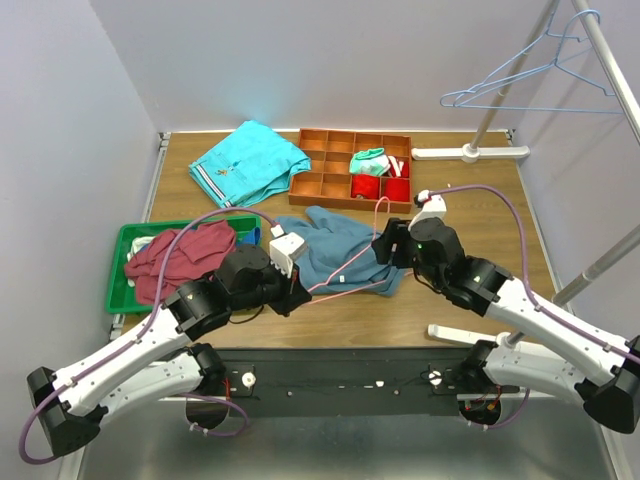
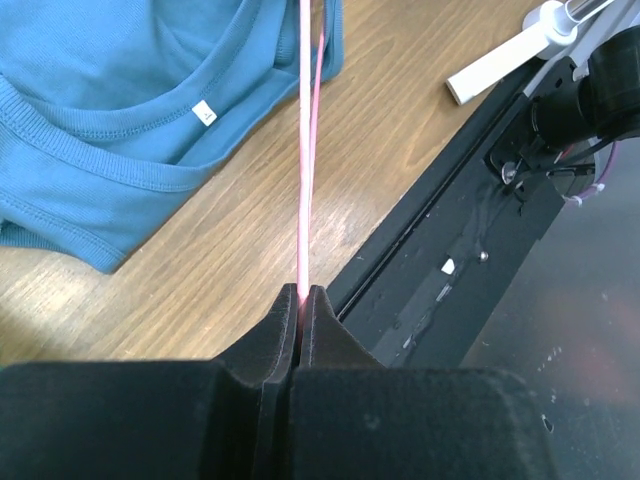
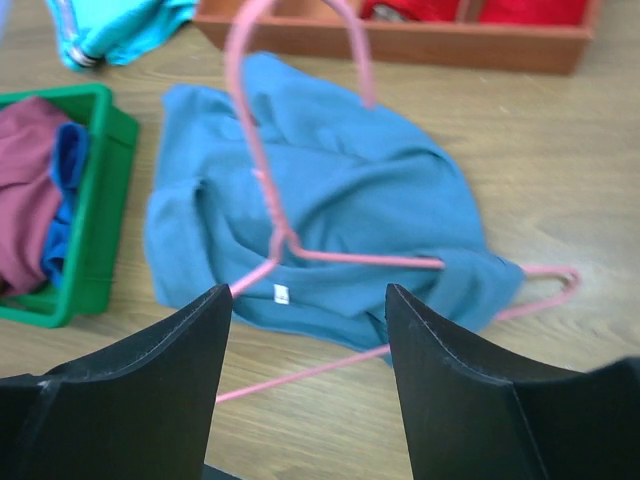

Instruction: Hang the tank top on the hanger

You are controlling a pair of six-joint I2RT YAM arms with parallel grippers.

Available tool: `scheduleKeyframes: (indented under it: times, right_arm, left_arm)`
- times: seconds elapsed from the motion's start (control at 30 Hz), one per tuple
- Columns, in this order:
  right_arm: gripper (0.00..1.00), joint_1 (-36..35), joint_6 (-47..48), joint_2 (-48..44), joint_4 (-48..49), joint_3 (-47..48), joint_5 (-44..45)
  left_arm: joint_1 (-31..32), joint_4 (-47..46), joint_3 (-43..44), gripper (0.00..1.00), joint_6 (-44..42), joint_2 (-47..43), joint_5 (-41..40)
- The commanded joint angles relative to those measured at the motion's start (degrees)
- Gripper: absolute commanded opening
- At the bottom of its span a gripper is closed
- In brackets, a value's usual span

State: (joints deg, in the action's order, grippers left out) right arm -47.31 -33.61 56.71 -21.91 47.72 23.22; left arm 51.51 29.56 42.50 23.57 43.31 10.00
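The steel-blue tank top [image 1: 335, 250] lies crumpled on the wooden table's middle, also seen in the left wrist view [image 2: 120, 120] and the right wrist view [image 3: 330, 190]. The pink wire hanger [image 1: 352, 268] is held up over it, hook toward the tray. Its right end passes under the cloth and comes out beside it [image 3: 545, 290]. My left gripper [image 1: 298, 290] is shut on the hanger's wire [image 2: 304, 150] at the near left corner of the tank top. My right gripper [image 1: 385, 245] is open and empty, hovering well above the tank top's right side [image 3: 308, 290].
A green bin [image 1: 118, 285] holding a maroon shirt [image 1: 185, 255] stands at left. A turquoise shirt [image 1: 250, 160] lies at the back. An orange compartment tray [image 1: 325, 185] stands behind the tank top. A light blue hanger [image 1: 530, 80] hangs on a rack at back right, above its white foot [image 1: 470, 153].
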Motion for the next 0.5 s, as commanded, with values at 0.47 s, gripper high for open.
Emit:
scheduleKeyframes:
  times: [0.47]
  right_arm:
    - [0.53,-0.33,7.41,14.31,14.17,2.37,5.78]
  left_arm:
    - [0.26,-0.56,0.48,0.0,-2.48,3.97,2.75]
